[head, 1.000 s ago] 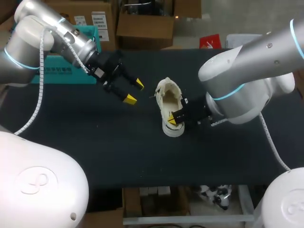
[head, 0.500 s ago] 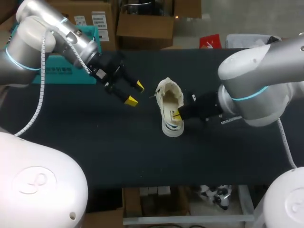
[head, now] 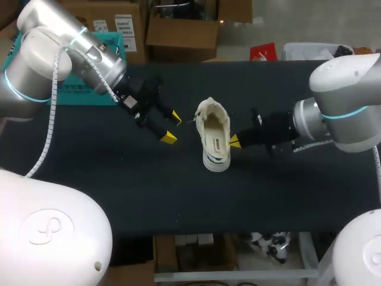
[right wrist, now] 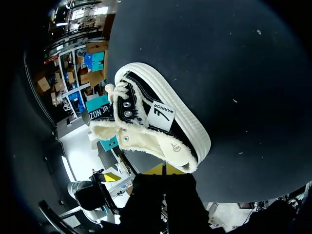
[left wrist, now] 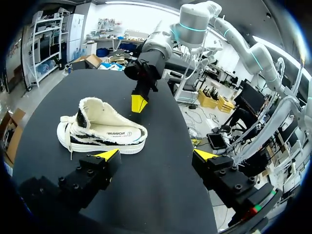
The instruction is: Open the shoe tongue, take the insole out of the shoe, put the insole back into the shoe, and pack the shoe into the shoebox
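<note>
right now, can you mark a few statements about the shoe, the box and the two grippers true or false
The shoe sits in the teal box. False: it is on the black table, apart from the box.
The left gripper is open. True.
The left gripper holds the shoe. False: it is beside the shoe, not touching it.
The right gripper is shut, its tip close beside the shoe. True.

Head view: looked down from above and behind onto the counter (head: pixel 119 196). Wrist views: low and close, faced the shoe (head: pixel 214 134) from opposite sides; all three shared it.
</note>
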`<state>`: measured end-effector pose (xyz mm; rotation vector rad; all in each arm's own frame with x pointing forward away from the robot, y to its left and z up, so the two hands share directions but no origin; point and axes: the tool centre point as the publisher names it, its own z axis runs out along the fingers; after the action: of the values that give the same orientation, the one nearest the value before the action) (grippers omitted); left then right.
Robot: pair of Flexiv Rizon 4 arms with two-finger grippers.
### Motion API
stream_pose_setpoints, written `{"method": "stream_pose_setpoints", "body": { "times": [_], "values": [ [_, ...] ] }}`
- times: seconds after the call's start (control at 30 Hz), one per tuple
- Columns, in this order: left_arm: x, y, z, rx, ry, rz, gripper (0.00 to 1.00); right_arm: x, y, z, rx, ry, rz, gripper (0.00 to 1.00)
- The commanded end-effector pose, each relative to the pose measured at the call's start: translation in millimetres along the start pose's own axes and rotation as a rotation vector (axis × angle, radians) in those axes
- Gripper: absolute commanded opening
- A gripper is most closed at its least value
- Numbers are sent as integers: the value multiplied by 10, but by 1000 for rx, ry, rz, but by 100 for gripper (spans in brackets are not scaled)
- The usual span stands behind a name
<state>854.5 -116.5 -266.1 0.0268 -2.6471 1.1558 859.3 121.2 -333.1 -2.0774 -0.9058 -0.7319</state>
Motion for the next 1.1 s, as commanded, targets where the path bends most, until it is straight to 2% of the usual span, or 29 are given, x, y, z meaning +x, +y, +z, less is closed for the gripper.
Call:
{"method": "stream_pose_setpoints", "body": {
  "times": [0.03,0.27,0.5,0.77,1.1],
  "values": [
    [-13,65,45,21,-13,-17,100,36,5,111,12,-26,0,0],
    [0,93,-34,28,-38,-34,100,62,-46,167,26,-35,-15,0],
    [-168,195,-135,69,-44,-84,100,103,-104,403,-8,-94,-8,0],
    [-366,273,-197,96,-35,-115,100,73,-118,586,-35,-113,4,0],
    [-448,260,-168,86,-15,-110,100,-137,74,858,-69,-115,47,0]
  ]
}}
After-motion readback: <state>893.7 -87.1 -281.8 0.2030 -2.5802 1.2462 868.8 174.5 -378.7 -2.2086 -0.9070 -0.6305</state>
